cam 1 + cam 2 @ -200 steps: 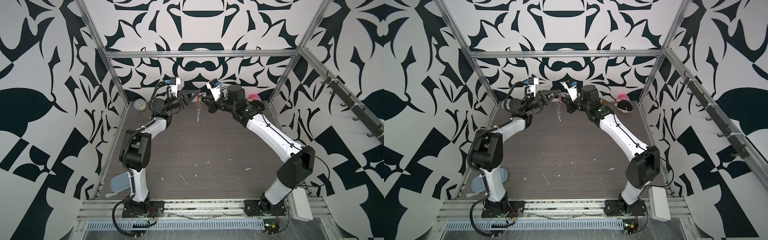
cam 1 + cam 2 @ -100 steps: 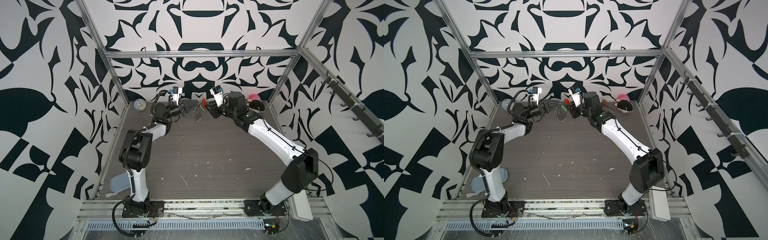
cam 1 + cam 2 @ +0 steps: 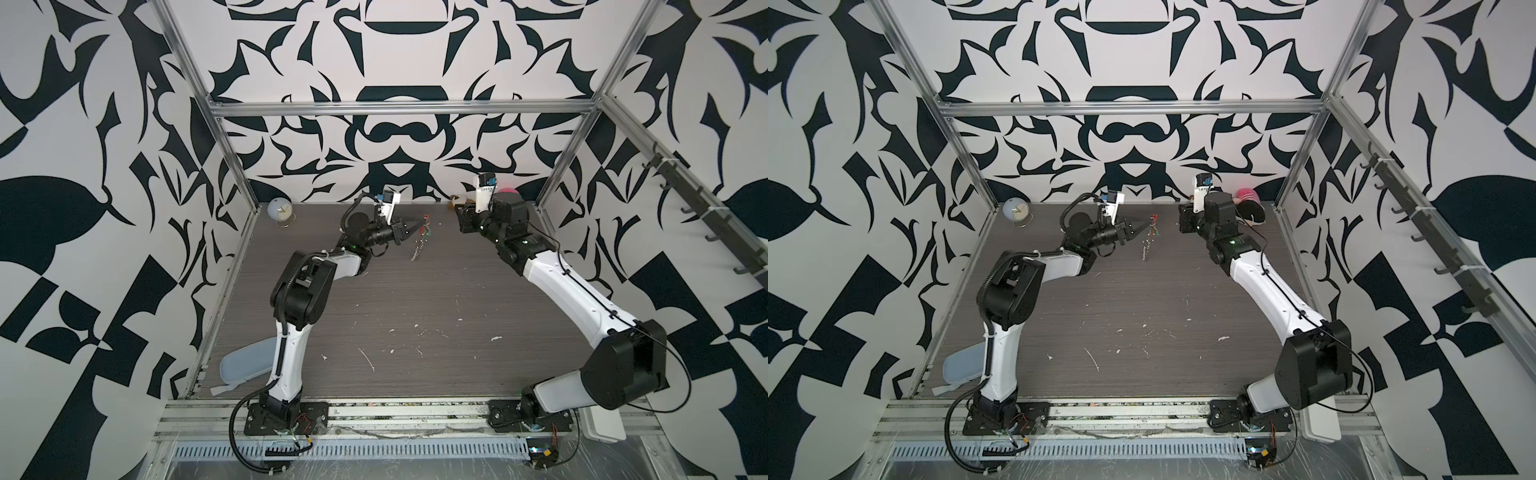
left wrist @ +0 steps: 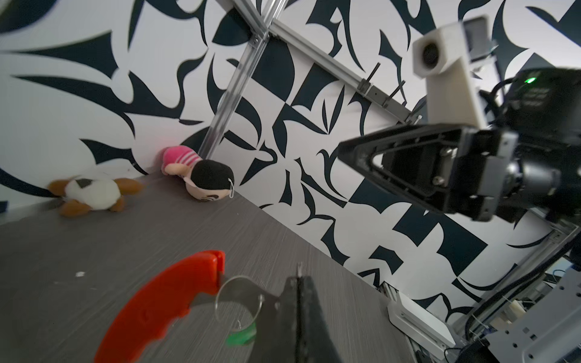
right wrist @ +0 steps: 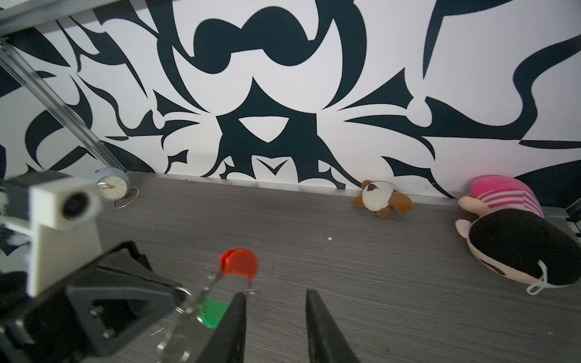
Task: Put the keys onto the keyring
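Now the left hand is clamped shut on the wire keyring, which dangles off its tips over the counter, the green key tag hanging well short of the open, empty right hand: light, slick and swingy, probably best pinched by its flat body.

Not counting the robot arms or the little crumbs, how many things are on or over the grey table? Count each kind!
Plush toys: 2 (brown-and-white plush, pink doll)
Clock: 1
Keyring: 1
Green tag: 1
Red key: 1
Blue-grey pad: 1
Total: 7
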### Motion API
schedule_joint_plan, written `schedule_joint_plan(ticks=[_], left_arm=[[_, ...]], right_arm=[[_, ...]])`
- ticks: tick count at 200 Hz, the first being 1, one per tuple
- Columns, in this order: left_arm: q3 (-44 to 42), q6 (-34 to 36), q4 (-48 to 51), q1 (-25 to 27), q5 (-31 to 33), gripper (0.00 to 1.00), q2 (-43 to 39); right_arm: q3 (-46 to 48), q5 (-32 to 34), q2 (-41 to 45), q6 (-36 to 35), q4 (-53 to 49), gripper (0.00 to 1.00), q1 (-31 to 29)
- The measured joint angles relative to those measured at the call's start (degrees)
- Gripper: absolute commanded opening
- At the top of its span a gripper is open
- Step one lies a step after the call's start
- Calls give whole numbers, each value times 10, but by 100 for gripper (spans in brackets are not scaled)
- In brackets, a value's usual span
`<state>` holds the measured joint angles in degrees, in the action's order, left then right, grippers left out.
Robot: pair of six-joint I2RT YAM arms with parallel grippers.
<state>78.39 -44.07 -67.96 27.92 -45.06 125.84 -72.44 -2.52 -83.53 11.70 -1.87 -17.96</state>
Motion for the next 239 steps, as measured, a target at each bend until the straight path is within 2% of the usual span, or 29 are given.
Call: schedule_joint_plan(ticks=[32,88,107,119,137,145,147,148,149,152,172,193,210,239], left_arm=[[-44,8,-12,6,25,0,21],[-154,108,61,-22,64,0,2],[-170,135,75,-21,75,7,-9],[-176,146,78,-20,83,13,-13],[-183,159,78,-19,93,29,-19],[-187,162,79,-19,98,60,-23],[-188,167,80,-19,101,73,-25],[-189,169,80,-19,101,86,-26],[-190,168,79,-19,101,93,-27],[-192,169,80,-19,105,99,-30],[-220,171,83,-24,122,99,-62],[-267,182,115,-35,163,100,-136],[-292,220,188,-41,215,100,-223],[-284,307,334,-45,307,99,-349]], right_arm=[[0,-1,-1,5,0,34,-2],[0,-7,-7,18,1,34,-2],[0,-10,-11,21,3,34,-2],[0,-13,-13,22,4,34,-2],[0,-15,-13,23,4,34,-2],[0,-16,-13,23,5,34,-2],[0,-16,-13,23,5,34,-2],[0,-16,-13,23,5,34,-2],[0,-16,-13,23,4,34,-2],[0,-16,-13,23,4,34,-2],[0,-15,-13,18,4,36,-2],[14,7,-6,10,8,39,-2],[53,43,15,3,11,40,-1],[123,128,53,-1,12,45,2]])
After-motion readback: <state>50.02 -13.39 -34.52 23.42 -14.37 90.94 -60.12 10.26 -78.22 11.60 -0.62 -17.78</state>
